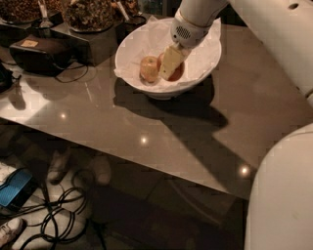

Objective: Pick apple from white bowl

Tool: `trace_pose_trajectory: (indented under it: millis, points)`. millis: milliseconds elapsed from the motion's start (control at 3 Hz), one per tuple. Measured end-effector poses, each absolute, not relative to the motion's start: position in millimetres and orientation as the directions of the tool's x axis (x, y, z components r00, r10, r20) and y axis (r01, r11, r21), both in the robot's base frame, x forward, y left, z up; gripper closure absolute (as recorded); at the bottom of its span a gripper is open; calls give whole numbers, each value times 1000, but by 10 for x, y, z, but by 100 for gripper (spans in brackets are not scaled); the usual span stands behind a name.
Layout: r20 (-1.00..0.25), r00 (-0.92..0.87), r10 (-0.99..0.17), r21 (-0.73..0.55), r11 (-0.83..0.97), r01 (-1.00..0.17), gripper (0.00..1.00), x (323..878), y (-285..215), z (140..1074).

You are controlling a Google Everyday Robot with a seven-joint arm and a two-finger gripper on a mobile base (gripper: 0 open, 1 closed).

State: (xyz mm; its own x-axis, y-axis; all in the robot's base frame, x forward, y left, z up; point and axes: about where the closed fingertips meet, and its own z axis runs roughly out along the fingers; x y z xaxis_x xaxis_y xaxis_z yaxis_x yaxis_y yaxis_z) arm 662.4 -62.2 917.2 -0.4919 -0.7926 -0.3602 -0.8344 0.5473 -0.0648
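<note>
Grey-brown and glossy, the table [146,127] carried small points of reflected light and a broad dark shadow that fell below the gripper. The gripper [168,66] hung from the white arm [274,29] and was rising in the white bowl [132,49], its pale yellowish tip above the crumpled white paper [151,39] lining the bowl. Whether it was wide, narrow or clamped on anything could not be told from this angle.

The apple [178,73], red-orange, was in the bowl directly behind the gripper's tip; a broad part of its skin showed past the tip on the right-hand side as the camera saw it. A paler yellow-tan apple [149,68] sat just beside the gripper on the opposite side, close against the tip.

Well away from the gripper, past the bowl's left rim, stood dark food containers [88,14], and nearer the table's edge a black box [41,51] with a cable. Far below the gripper, on the floor under the table, lay loops of dark cable [58,215] and a blue object [17,188]. The robot's white body [283,195] filled the near corner, well apart from the gripper.
</note>
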Motion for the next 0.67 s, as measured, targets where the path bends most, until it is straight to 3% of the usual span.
trace_pose_trajectory:
  millis: [667]
  points:
    - [-435, -361, -825, -63, 428, -902, 100, 6377, -445, 9711]
